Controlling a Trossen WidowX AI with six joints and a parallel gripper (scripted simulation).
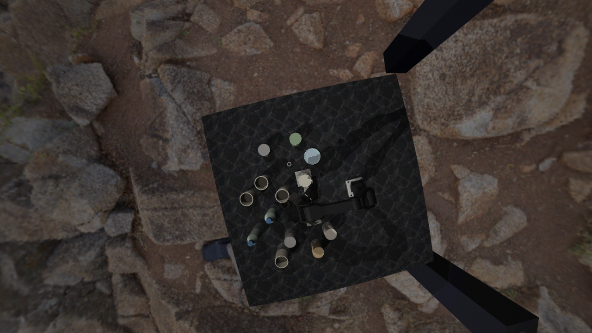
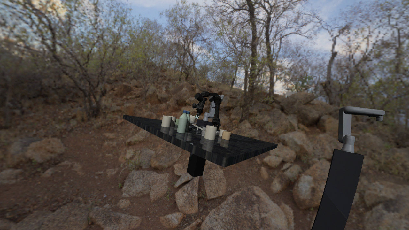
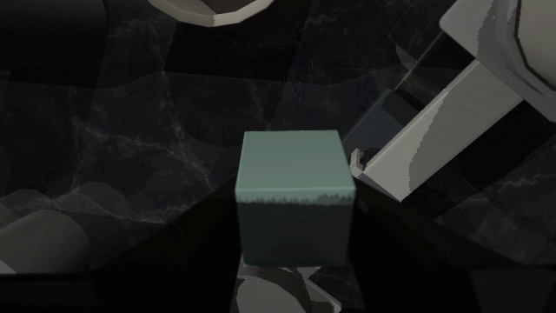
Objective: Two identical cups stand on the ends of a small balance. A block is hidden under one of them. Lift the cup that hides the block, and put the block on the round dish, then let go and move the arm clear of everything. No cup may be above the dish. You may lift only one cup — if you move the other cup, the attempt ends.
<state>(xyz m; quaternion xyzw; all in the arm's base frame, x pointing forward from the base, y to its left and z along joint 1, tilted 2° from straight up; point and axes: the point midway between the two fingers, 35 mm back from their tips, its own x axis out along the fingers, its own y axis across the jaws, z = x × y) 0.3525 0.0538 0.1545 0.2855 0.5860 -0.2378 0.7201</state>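
Note:
My gripper is shut on a teal block and holds it above the table, left of the balance's beam. One cream cup stands on the balance's far pad. A second cream cup is off the balance, beside its near end. A pale blue round dish lies just beyond the far pad. The arm hides the middle of the beam in the overhead view.
A grey disc, a green disc and a small ring lie near the dish. Open cups, two bottles and more cups crowd the left and front.

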